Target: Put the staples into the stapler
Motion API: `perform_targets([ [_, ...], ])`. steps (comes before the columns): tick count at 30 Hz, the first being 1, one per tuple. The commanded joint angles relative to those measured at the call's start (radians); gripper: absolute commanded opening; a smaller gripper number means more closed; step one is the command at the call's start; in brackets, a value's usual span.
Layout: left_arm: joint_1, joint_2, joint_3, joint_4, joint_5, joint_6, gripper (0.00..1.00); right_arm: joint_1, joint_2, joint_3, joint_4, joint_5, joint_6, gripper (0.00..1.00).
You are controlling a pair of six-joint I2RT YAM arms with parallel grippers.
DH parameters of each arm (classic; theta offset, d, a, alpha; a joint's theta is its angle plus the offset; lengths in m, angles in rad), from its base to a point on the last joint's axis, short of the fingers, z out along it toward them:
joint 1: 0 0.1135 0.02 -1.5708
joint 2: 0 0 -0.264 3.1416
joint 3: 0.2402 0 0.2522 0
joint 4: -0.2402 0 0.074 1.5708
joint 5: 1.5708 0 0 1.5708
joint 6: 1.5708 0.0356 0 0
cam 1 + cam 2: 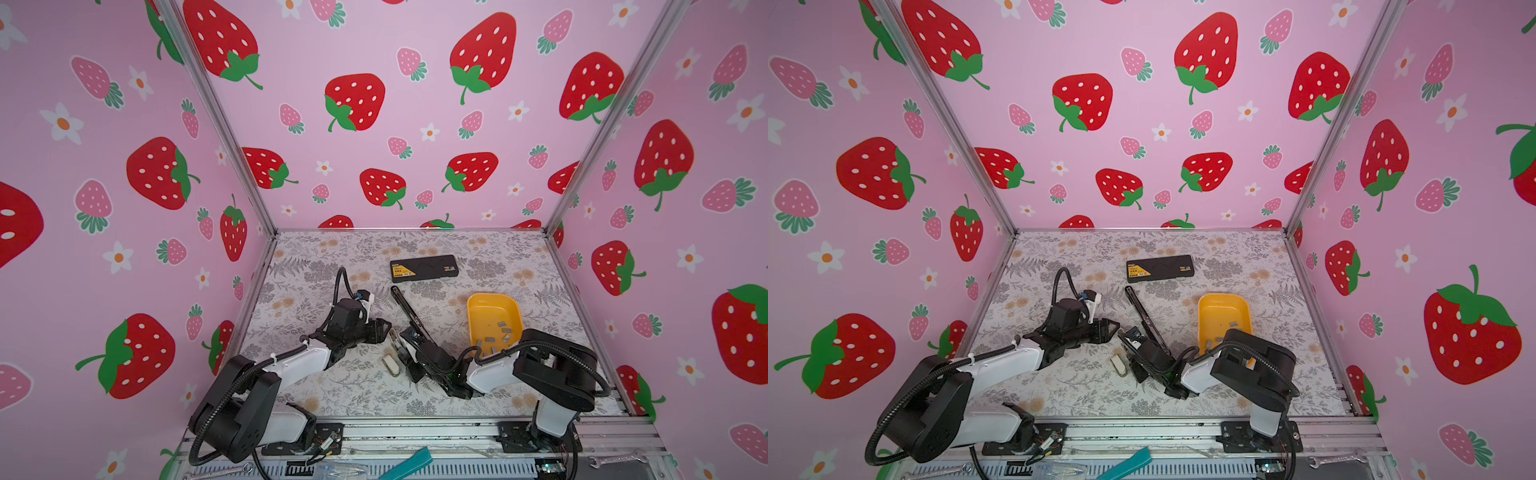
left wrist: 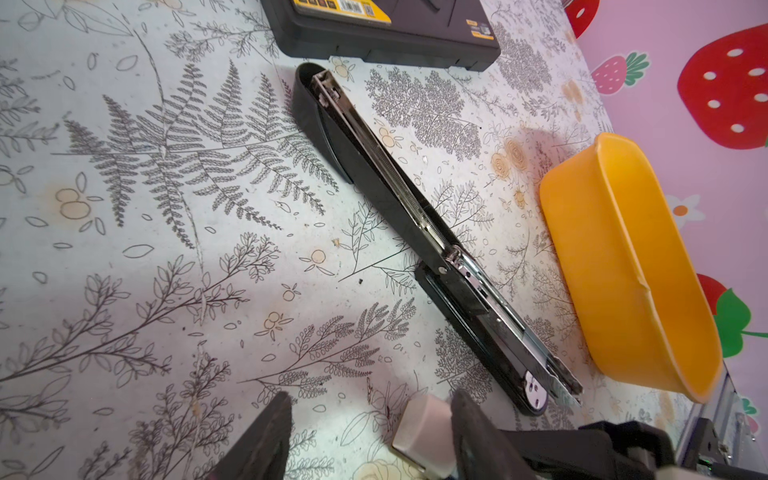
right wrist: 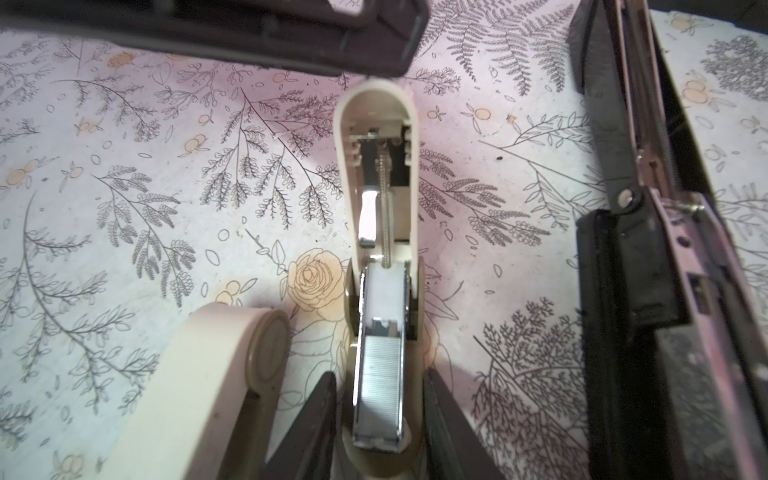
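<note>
Left claw point(image 2: 370, 395) hangs over the tabletop point(image 2: 166, 291), jaws apart, nothing in them. Just beside it the cream stapler point(image 1: 391, 365) lies open. One strip point(image 3: 381, 415) sits in its channel, with the right claw point(image 3: 379, 374) straddling it; whether it pinches, I cannot tell. The black stapler point(image 1: 406, 309) lies open too. Rightmost, loose staples point(image 1: 490, 338) lie in the yellow tray point(image 1: 476, 309). They look light, slick and brittle — best pinched gently mid-length, across the long edges.

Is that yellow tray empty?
No, a top view shows several small grey staples lying inside the yellow tray.
</note>
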Motion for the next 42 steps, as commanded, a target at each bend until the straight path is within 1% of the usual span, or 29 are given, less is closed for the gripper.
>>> perform_targets([
  [1, -0.002, -0.040, -0.029, -0.006, -0.042, -0.012, 0.62, 0.008, 0.022, -0.005, -0.039, -0.031, 0.021, 0.37],
  [7, 0.005, -0.125, -0.042, -0.036, -0.109, -0.046, 0.66, 0.009, 0.020, -0.018, -0.034, -0.035, 0.027, 0.37],
  [12, 0.009, -0.108, -0.040, -0.045, -0.126, -0.038, 0.67, 0.009, 0.019, -0.025, -0.025, -0.035, 0.027, 0.37],
  [19, 0.007, 0.016, -0.028, 0.025, -0.052, -0.040, 0.64, 0.009, 0.026, -0.029, -0.006, -0.049, 0.035, 0.37],
  [22, -0.001, 0.054, -0.010, 0.047, -0.005, -0.020, 0.62, 0.009, 0.032, -0.029, -0.004, -0.049, 0.038, 0.37],
  [25, -0.019, 0.079, 0.006, 0.062, 0.017, -0.001, 0.62, 0.009, 0.032, -0.030, -0.003, -0.044, 0.037, 0.37],
  [35, -0.035, 0.065, -0.051, 0.166, 0.050, 0.032, 0.61, 0.009, 0.047, -0.028, 0.002, -0.035, 0.037, 0.32],
  [40, -0.064, 0.038, -0.082, 0.180, 0.049, 0.059, 0.61, 0.009, 0.037, -0.029, 0.004, -0.036, 0.038, 0.32],
  [42, -0.084, 0.031, -0.091, 0.176, 0.038, 0.074, 0.61, 0.009, 0.024, -0.034, 0.004, -0.034, 0.040, 0.36],
])
